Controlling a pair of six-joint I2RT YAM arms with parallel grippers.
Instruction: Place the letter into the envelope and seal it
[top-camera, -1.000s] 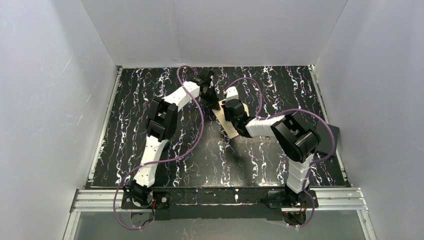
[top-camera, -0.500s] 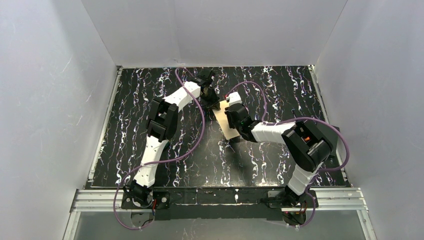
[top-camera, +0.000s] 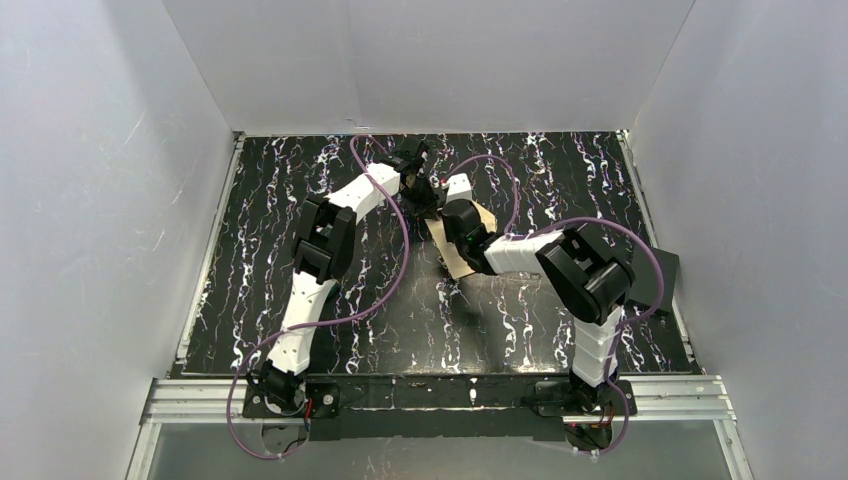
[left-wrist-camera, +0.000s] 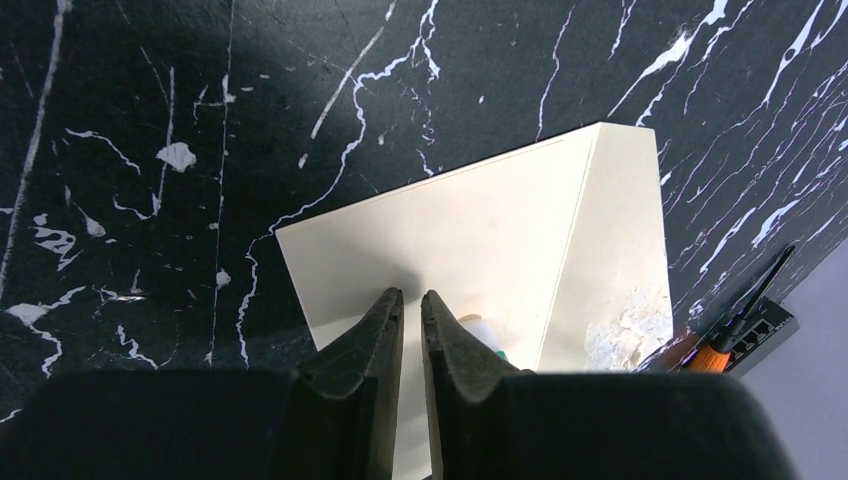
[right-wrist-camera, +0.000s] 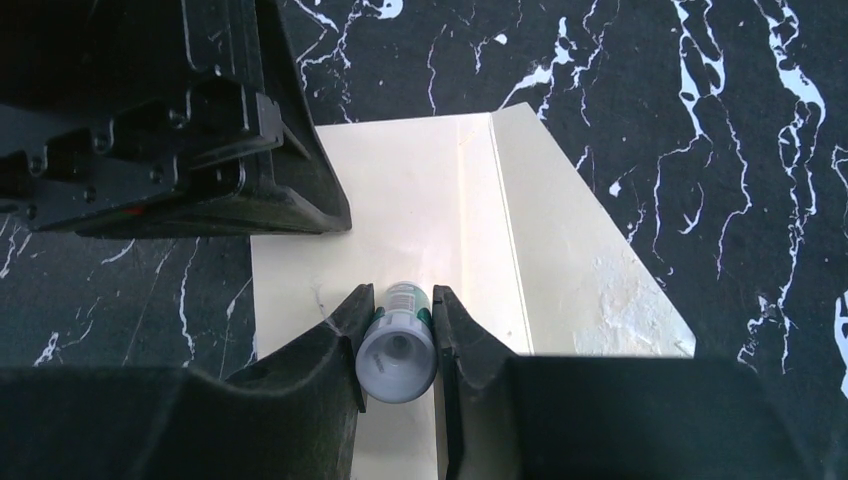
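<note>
**A:** Where's the envelope?
**B:** The envelope (top-camera: 460, 262) lies flat on the black marbled table (top-camera: 300, 200), in the far half and just right of centre. Both arm tips meet over it. In the top view the arms cover most of it.

**A:** And the flap?
**B:** The flap (right-wrist-camera: 590, 270) is open and lies flat on the table. It is on the right of the fold in both wrist views. There is a whitish smear (left-wrist-camera: 630, 330) on it, toward the point.

**A:** Left gripper?
**B:** The left gripper (left-wrist-camera: 411, 297) is nearly closed, with only a thin slit between the fingers and nothing in it. Its tips sit low over the envelope body, left of the fold. Whether they touch the paper can't be told.

**A:** Right gripper?
**B:** The right gripper (right-wrist-camera: 398, 295) is clamped on a glue stick (right-wrist-camera: 397, 350), a white tube with a green label. The tube lies lengthwise between the fingers. Its far end points at the envelope body, just left of the fold.

**A:** How close are the two grippers?
**B:** Near each other, both over the body panel. The left one is at the body's far-left corner as the right wrist sees it.

**A:** The letter?
**B:** The letter can't be made out as a separate sheet in any view.
</note>
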